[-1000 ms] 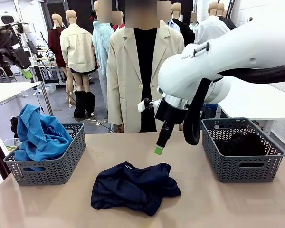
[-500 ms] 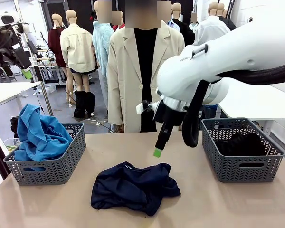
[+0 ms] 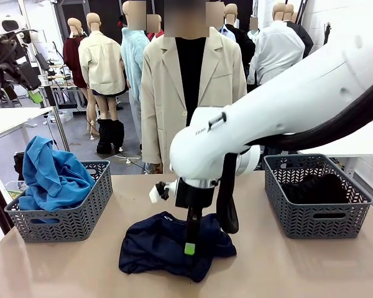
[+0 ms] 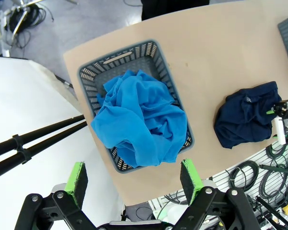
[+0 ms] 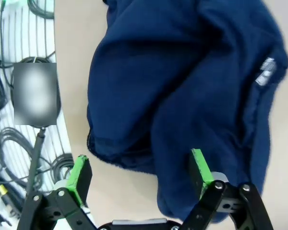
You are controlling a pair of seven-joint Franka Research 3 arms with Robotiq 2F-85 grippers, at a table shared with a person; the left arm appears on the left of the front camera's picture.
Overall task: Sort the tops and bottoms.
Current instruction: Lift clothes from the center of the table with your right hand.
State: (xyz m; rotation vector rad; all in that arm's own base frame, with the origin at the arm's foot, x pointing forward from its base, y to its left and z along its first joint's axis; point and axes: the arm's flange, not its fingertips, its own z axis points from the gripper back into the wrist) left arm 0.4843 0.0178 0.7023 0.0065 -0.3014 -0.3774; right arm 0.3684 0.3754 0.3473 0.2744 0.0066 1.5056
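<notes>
I am seeing my right gripper [image 5: 139,175] spread wide, its 2 green pads [image 5: 78,176] well apart and nothing between them; it is hanging directly above the dark navy garment [image 3: 174,244], with one pad over the cloth and the other over the bare table [image 3: 311,267] beside its hem. From the front the fingers are pointing straight down at the garment's middle; whether a tip is touching the cloth I cannot tell.

The dark navy garment is lying crumpled in a loose heap at the centre of the table, between the 2 grey baskets, with a small white label showing near one edge.

My left gripper [image 4: 134,178] is also standing released and empty, looking down from high above the left basket [image 4: 89,79]. A bright blue garment [image 4: 141,120] is heaped in that basket, spilling over its rim. In the right basket [image 3: 314,217] a black garment [image 3: 317,188] is lying bunched.
</notes>
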